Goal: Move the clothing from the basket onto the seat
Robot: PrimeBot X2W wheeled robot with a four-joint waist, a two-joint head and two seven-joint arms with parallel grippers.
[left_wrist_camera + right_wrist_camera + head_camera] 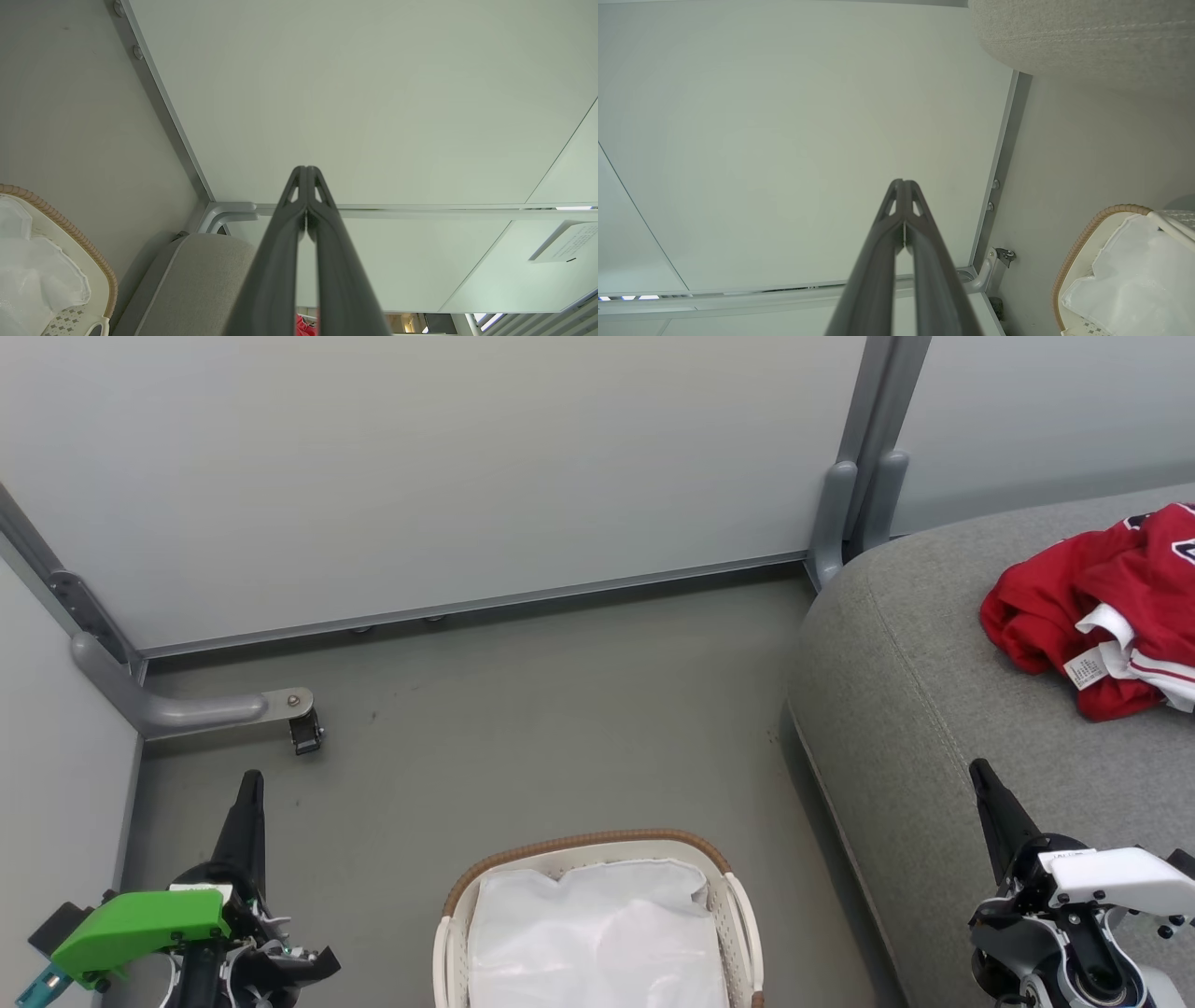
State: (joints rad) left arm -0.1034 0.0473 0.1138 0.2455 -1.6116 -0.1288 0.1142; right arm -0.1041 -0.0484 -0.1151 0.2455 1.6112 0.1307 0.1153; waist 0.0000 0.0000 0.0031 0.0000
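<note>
Lab booth: white partition panels point(420, 457), grey floor point(523, 728)

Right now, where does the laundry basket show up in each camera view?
Head view: basket at bottom centre, left of the seat.
Left wrist view: basket in the lower left corner.
Right wrist view: basket in the lower right corner.
Shared landmark: the grey seat, bottom centre-left and top right in the wrist views.

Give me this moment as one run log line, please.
clothing: on seat | basket: white liner showing, no red seen | left tool: shut, empty | right tool: shut, empty | stage: transfer looks done
</note>
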